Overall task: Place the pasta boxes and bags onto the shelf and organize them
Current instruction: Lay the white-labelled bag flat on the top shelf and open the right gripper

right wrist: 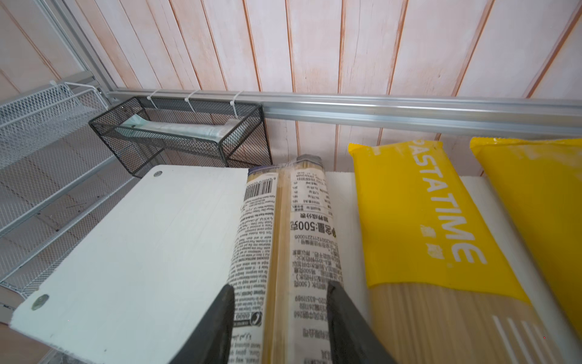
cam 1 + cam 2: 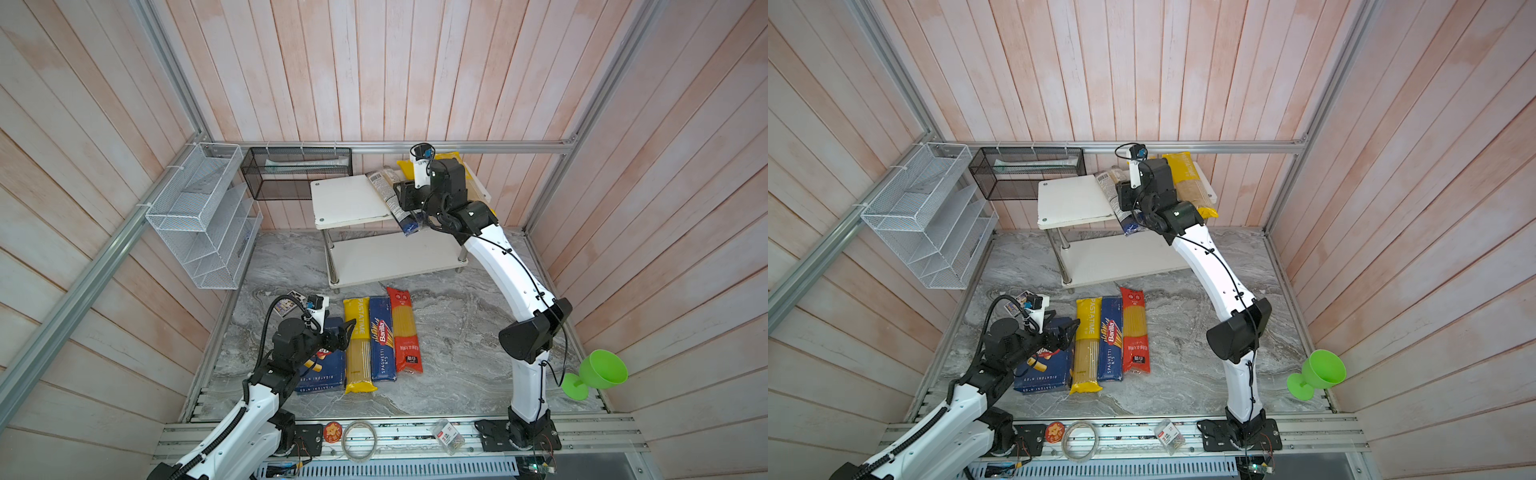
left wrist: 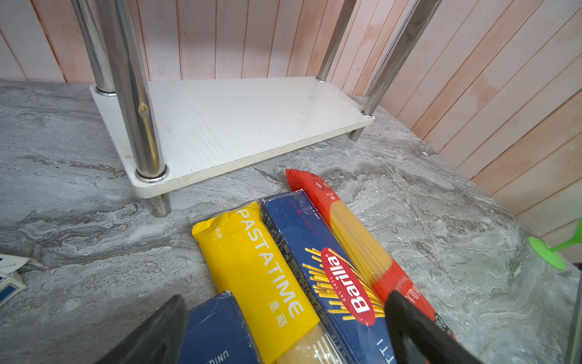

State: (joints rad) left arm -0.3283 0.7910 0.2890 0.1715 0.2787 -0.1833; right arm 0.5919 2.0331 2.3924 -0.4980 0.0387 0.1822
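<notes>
Where my right arm reaches over the shelf [image 2: 349,199], my right fingers [image 1: 341,315] stand on either side of the white-label bag [image 1: 283,220], each close against one long edge. I cannot tell whether they press on it or merely flank it. That bag is clear and packed with pale spaghetti. It is wrapped in a white label of small black print with a barcode, and its near end is dark blue. It lies front to back across the middle of the shelf's top board, its blue end jutting past the front edge. Toward the board's right end lie a yellow PASTATIME bag [image 1: 425,220] and a second yellow bag [image 1: 535,205], side by side, with pasta showing through the clear lower part of the first.

My left fingers [image 3: 409,321] are spread wide, hold nothing and hover over a row of packs on the worktop [image 2: 457,332]. The row lies just in front of the shelf's lower board, nearer the worktop's left edge. Its four packs lie parallel and close together:
- the wide dark blue rigatoni box [image 2: 328,374]
- a third yellow bag [image 2: 357,345]
- the narrow dark blue Barilla spaghetti box [image 2: 381,345] with its red oval logo
- the red bag [image 2: 404,332] with a clear window down its middle
</notes>
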